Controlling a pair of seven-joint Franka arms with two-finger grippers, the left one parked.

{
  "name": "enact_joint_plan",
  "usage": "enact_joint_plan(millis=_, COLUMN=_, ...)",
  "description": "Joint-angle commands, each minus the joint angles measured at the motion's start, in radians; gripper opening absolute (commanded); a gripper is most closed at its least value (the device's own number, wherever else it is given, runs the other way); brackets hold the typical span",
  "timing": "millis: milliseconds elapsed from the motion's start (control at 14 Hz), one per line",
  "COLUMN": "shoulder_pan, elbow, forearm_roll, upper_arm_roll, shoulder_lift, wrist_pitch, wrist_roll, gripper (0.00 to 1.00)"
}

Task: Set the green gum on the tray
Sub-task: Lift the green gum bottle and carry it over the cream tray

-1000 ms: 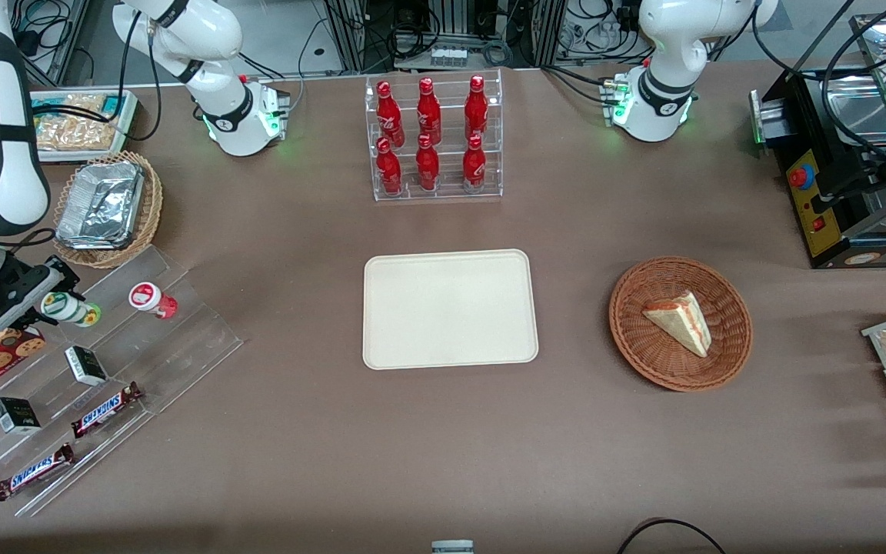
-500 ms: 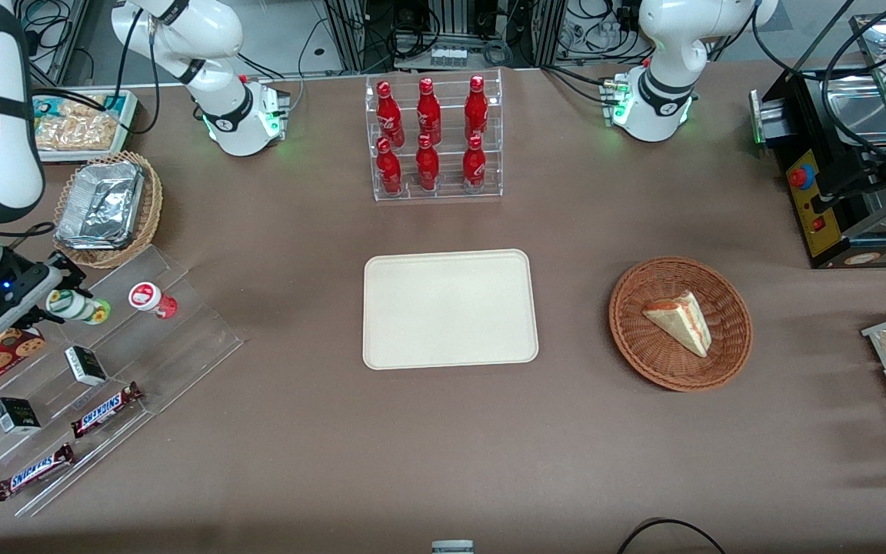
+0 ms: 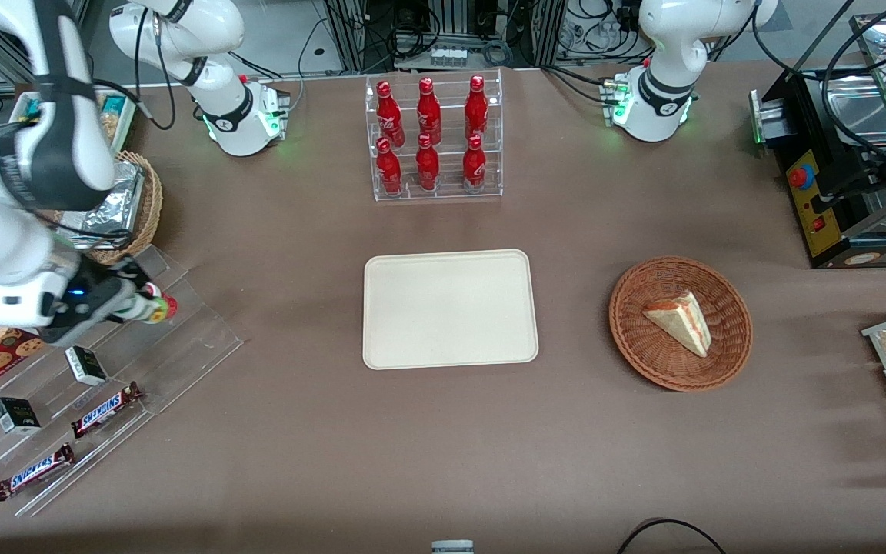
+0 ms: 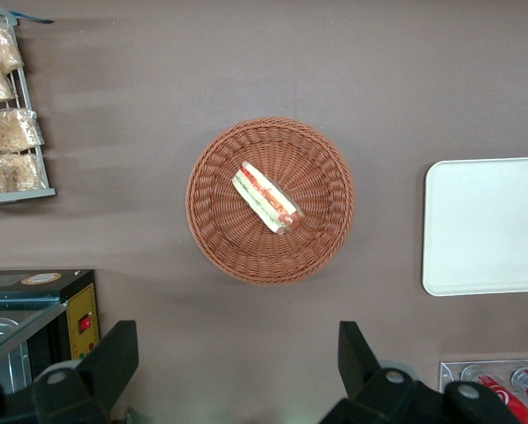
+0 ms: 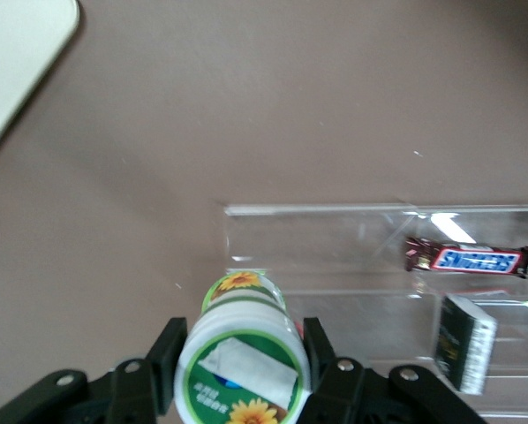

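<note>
While the gripper [image 3: 129,305] hangs over the clear stepped display [image 3: 97,369] at the working arm's end of the table, its fingers [image 5: 162,352] clamp the green gum [image 5: 244,358] between them, lifted off the shelf. A red-marked bottle [image 3: 167,305] seems to sit just beside it, mostly hidden. Nearer the middle, the tray [image 3: 449,308] lies bare, well apart. Toward the parked arm's end, a wicker basket [image 3: 680,323] holds a sandwich wedge [image 3: 678,320].

One green gum [image 5: 243,358] pinched in the tool [image 5: 242,371], one tray [image 3: 450,309], six red bottles [image 3: 428,135], two Snickers bars [image 3: 104,409], two wicker baskets [image 3: 680,323], one sandwich wedge [image 3: 677,321]
</note>
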Motion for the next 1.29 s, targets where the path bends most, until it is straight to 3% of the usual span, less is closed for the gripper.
enact_joint_plan(millis=0, shoulder_pan=0.097, elbow=0.05, forearm_roll=-0.02, upper_arm_roll=-0.008, shoulder_lift=0.039, wrist_pitch=-0.034, wrist_roll=0.182, gripper=0.0)
enact_joint_plan(millis=714, shoulder_pan=0.467, elbow=0.224, forearm_roll=0.008, upper_arm_roll=-0.006, shoulder_lift=0.33, wrist_pitch=0.057, wrist_roll=0.958, gripper=0.0)
enact_joint_plan(millis=1000, shoulder_pan=0.562, elbow=0.367, forearm_roll=0.009, upper_arm_roll=-0.006, shoulder_lift=0.49, wrist_pitch=0.114, wrist_roll=1.2, gripper=0.0)
enact_joint_plan(millis=1214, shoulder_pan=0.605, elbow=0.47, forearm_roll=0.073, upper_arm_roll=-0.006, shoulder_lift=0.596, wrist_pitch=0.172, wrist_roll=1.306, gripper=0.0)
